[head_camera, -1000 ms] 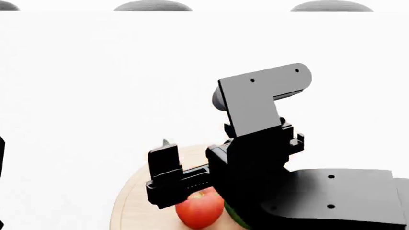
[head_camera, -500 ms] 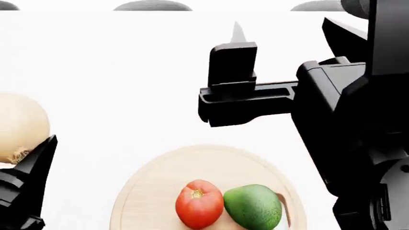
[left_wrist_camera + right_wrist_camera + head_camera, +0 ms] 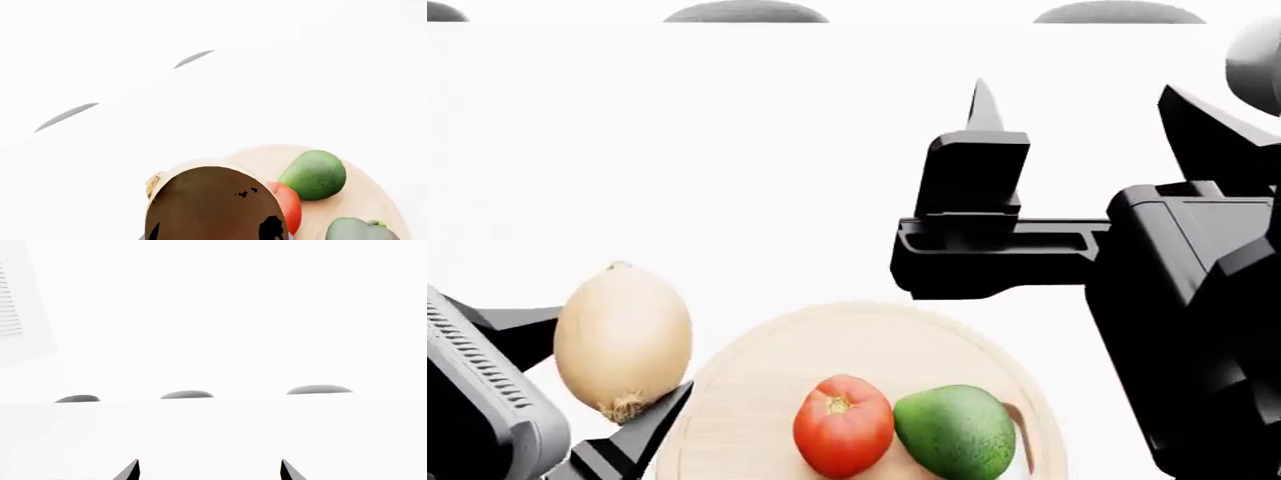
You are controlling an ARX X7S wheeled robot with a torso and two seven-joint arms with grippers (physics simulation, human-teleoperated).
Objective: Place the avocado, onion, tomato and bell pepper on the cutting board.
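Observation:
The pale tan onion (image 3: 623,338) hangs just left of the round wooden cutting board (image 3: 754,365), with my left gripper (image 3: 601,400) shut on it. In the left wrist view the onion (image 3: 212,197) fills the foreground and hides the fingers. On the board lie the red tomato (image 3: 843,425) and, touching it, the green avocado (image 3: 956,432). The left wrist view also shows the bell pepper (image 3: 357,231) on the board (image 3: 363,192) beside the tomato (image 3: 289,205) and avocado (image 3: 313,174). My right gripper (image 3: 980,130) is raised above and behind the board, open (image 3: 209,471) and empty.
The board rests on a plain white table (image 3: 694,180). Three dark dome shapes (image 3: 745,12) line the table's far edge, also seen from the right wrist (image 3: 187,395). My bulky right arm (image 3: 1201,330) fills the right side of the head view.
The right arm has lifted up and to the right off the board, uncovering the avocado. The left gripper has brought the onion in from the left, close to the board's edge.

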